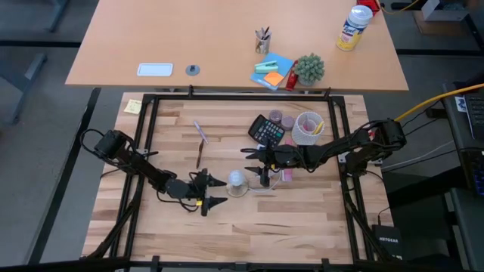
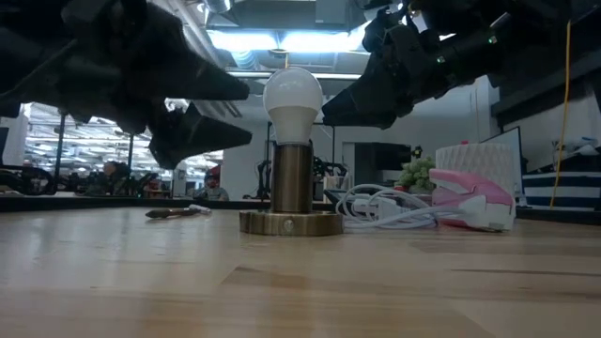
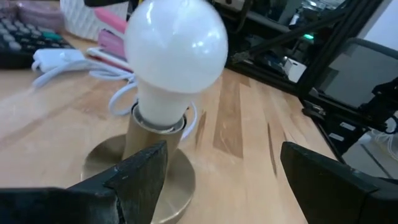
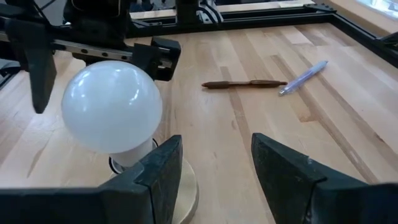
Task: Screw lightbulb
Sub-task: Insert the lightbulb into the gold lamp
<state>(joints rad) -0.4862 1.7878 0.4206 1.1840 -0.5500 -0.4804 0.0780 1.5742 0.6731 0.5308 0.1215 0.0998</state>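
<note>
The frosted-white lightbulb (image 1: 237, 179) stands upright with its base in a brass socket stand (image 2: 291, 178) near the table's middle. My left gripper (image 1: 221, 192) is open just to the bulb's left at the bulb's height. The brass stand shows past its left finger in the left wrist view (image 3: 224, 180), not between the fingers. My right gripper (image 1: 253, 165) is open just right and far of the bulb. The bulb (image 4: 112, 106) shows past its left finger (image 4: 155, 174). Neither gripper touches the bulb or the stand.
A white cord (image 2: 385, 208) and a pink object (image 2: 470, 192) lie right of the stand. A calculator (image 1: 266, 130) and a white cup (image 1: 308, 127) stand farther back. A brown stick (image 4: 242, 84) and a pen (image 4: 303, 78) lie to the far left on the wood.
</note>
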